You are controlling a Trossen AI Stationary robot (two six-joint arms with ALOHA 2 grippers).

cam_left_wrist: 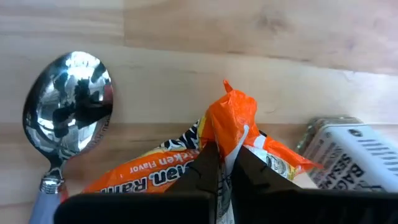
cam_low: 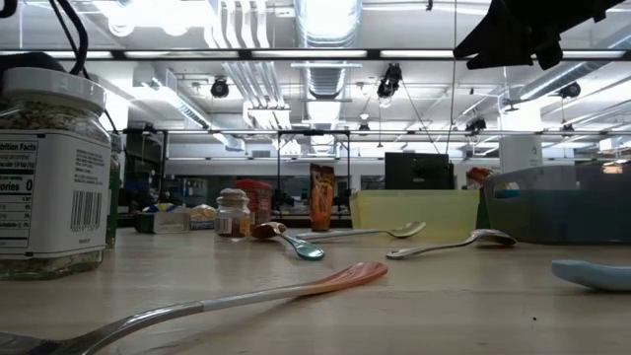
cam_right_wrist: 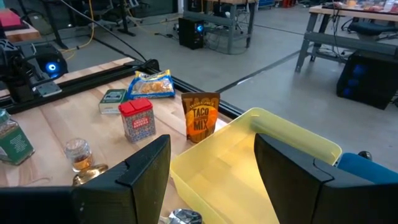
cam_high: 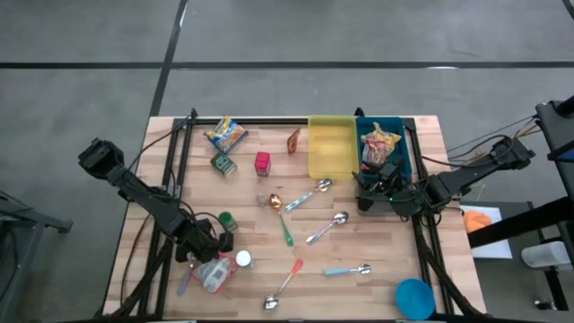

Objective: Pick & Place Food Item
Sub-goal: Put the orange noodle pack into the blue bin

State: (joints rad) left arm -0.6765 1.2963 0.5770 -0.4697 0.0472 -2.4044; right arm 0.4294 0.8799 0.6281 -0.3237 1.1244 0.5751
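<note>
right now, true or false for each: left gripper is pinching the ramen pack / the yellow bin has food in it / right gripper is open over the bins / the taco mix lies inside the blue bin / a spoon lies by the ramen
1. The left gripper is shut on the ramen pack. True.
2. The yellow bin holds food. False: it looks empty.
3. The right gripper is open, by the bins. True.
4. The taco mix lies in the blue bin. False: it stands on the table beside the yellow bin.
5. A spoon lies next to the ramen pack. True.
</note>
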